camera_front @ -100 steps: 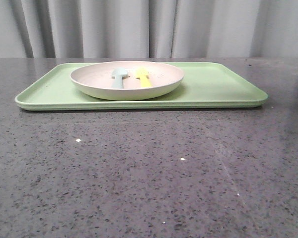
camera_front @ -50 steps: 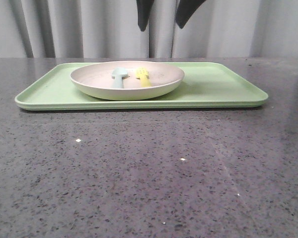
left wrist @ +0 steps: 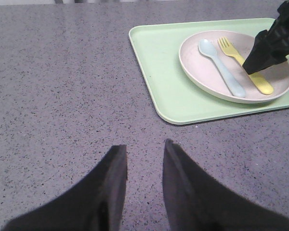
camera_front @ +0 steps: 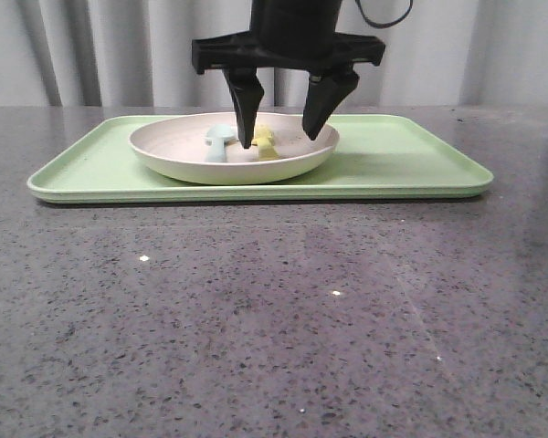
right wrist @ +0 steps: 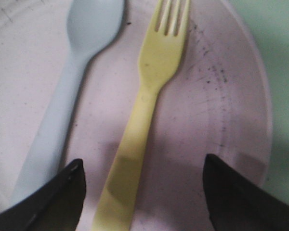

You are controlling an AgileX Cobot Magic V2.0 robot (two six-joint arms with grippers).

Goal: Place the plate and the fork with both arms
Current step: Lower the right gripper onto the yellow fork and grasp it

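Observation:
The pale pinkish plate (camera_front: 192,164) lies just left of the middle of the light-green tray (camera_front: 402,164). In it lie the yellow fork (camera_front: 265,144) and a pale blue spoon (camera_front: 219,141) side by side. My right gripper (camera_front: 279,137) hangs open just above the plate. In the right wrist view its fingertips straddle the fork's (right wrist: 149,96) handle without touching it. My left gripper (left wrist: 144,144) is open over the bare table, well away from the tray (left wrist: 164,62), with nothing between its fingers. It does not show in the front view.
The dark speckled table (camera_front: 274,319) stretches wide in front of the tray. The right third of the tray holds nothing. A grey curtain (camera_front: 493,55) hangs behind the table.
My right gripper has come down from above the front view's top edge to just over the plate, open around the fork. Plate, fork and spoon have not moved.

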